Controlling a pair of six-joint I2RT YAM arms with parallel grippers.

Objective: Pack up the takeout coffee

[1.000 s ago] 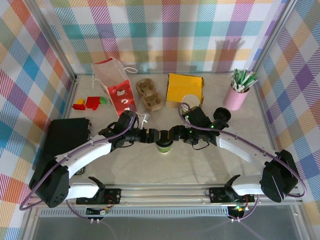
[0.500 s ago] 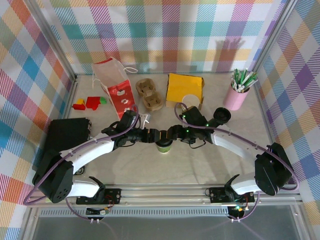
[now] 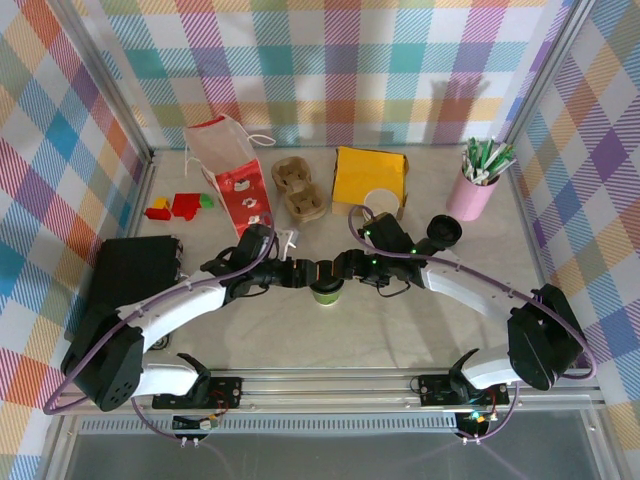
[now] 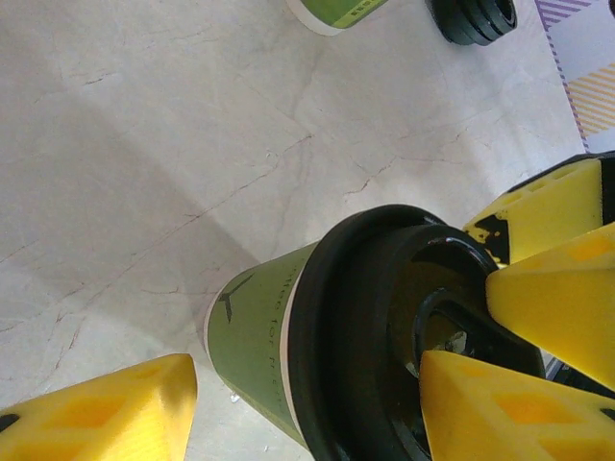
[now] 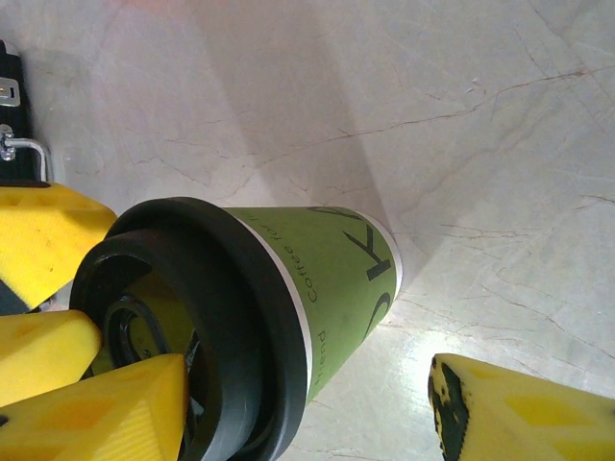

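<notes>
Standing upright near the middle of the table (image 3: 420, 335), the takeout coffee (image 3: 326, 292) has its black lid (image 4: 356, 327) on the rim. The left gripper (image 3: 307, 272) and right gripper (image 3: 344, 268) meet over it from opposite sides. Each holds its yellow fingers (image 4: 106, 408) apart (one at the lid, the other clear of the green wall, bare table showing between), so neither is clamped on the cup.

We see bright, even overhead light, the takeout coffee (image 5: 317, 279) casting a soft grey shadow on the pale worktop (image 5: 480, 115), with near wrist-view edges slightly blurred.
</notes>
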